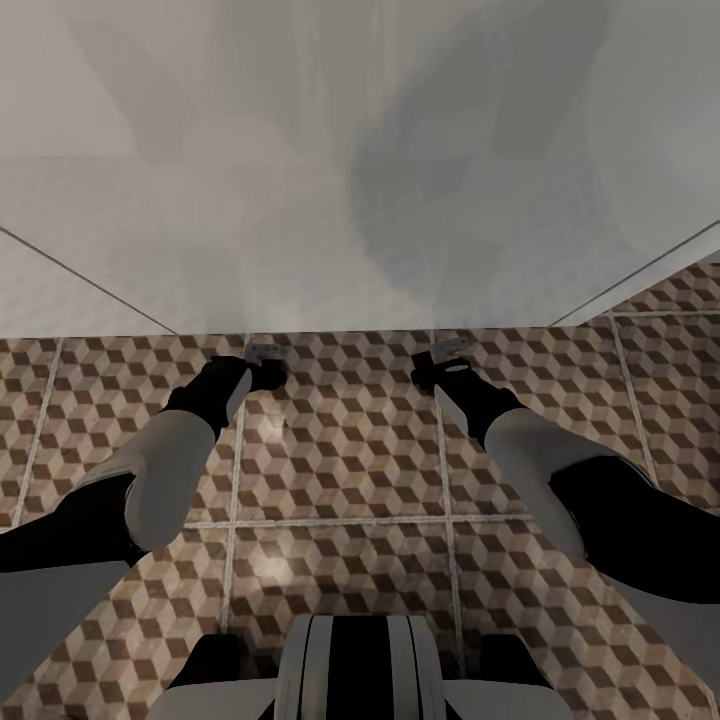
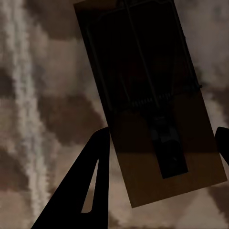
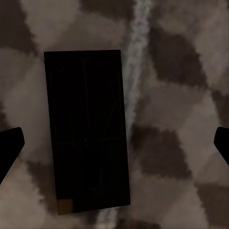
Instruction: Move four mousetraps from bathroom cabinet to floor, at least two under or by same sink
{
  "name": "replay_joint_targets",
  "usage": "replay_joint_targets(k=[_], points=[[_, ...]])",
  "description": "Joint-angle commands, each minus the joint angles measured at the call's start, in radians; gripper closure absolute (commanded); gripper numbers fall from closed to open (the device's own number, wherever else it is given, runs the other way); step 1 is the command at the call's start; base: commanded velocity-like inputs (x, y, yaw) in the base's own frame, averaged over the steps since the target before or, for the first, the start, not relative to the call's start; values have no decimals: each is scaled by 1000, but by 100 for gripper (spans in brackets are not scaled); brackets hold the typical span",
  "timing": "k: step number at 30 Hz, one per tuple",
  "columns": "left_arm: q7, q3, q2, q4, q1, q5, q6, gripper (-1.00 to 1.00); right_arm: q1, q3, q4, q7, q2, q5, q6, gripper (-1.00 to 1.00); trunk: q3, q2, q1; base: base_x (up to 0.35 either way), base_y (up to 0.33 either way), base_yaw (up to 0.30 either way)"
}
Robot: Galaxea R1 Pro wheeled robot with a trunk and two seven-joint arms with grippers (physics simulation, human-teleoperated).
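Robot trunk sits lowest, above cube-patterned bathroom floor (image 1: 340,470) tiles with pale grout. Both arms reach down to the floor in front of a hazy white surface. Left gripper (image 2: 160,152) is closed on a mousetrap (image 2: 157,109); right gripper (image 3: 114,143) is spread over another mousetrap (image 3: 88,131), both on the floor.
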Motion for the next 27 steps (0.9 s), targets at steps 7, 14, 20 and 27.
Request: replay_joint_targets(k=[7,14,20,27], points=[[-2,6,-1,-2,0,-16,3,100,0,9,-2,-6,0,-11,6,-100,0,0,0,0,0,0],[-2,6,-1,-2,0,-22,3,100,0,9,-2,-6,0,-11,6,-100,0,0,0,0,0,0],[-2,6,-1,-2,0,-23,3,100,0,9,-2,-6,0,-11,6,-100,0,0,0,0,0,0],[-3,6,-1,-2,0,-23,-4,100,0,9,-2,-6,0,-11,6,-100,0,0,0,0,0,0]])
